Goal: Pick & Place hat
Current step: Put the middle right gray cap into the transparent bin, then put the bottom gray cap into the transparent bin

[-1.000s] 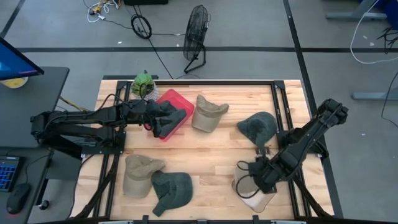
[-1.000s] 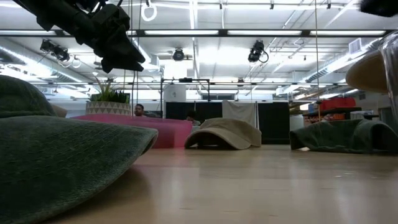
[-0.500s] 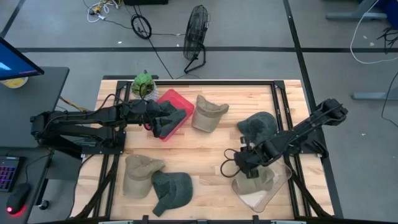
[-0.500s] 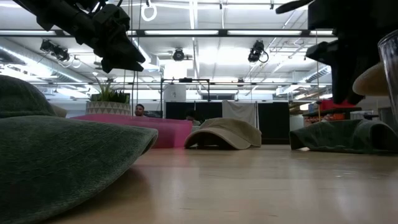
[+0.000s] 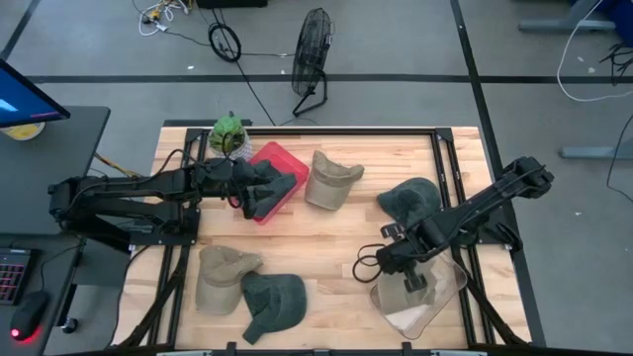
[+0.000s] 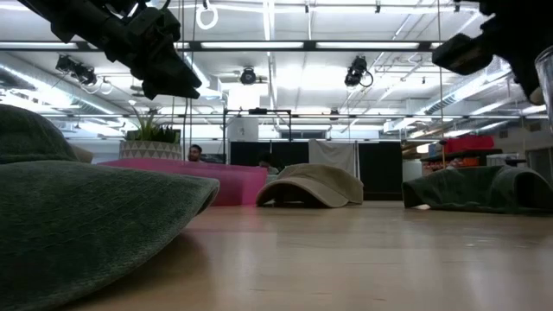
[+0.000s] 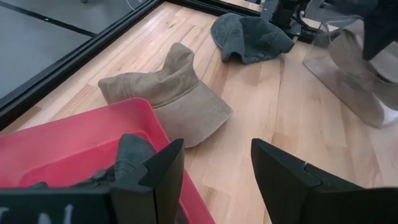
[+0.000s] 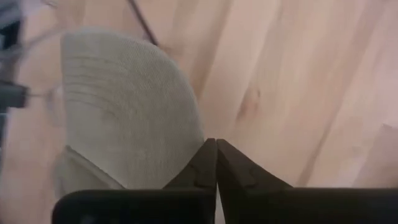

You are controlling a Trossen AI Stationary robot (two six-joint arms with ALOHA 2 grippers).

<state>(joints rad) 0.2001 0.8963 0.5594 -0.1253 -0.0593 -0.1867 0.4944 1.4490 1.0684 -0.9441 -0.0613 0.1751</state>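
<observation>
A beige hat (image 5: 413,294) lies in a clear container (image 5: 450,280) at the near right; the right wrist view shows its brim (image 8: 127,106). My right gripper (image 5: 382,259) hangs shut over the far left part of that container, beside the hat, with nothing between its fingers (image 8: 216,144). My left gripper (image 7: 214,174) stands open over a pink bin (image 5: 280,158) at the far left. In that bin lies a dark hat (image 5: 263,194), below the gripper's fingers.
Loose on the table lie a beige hat (image 5: 331,179), a dark green hat (image 5: 410,201), another beige hat (image 5: 222,278) and another dark green hat (image 5: 273,303). A potted plant (image 5: 227,133) stands at the far left corner. Bare wood lies in the table's middle.
My right gripper has moved over the clear container toward the table's left, and its fingers have shut on nothing. The beige hat has stayed in the container.
</observation>
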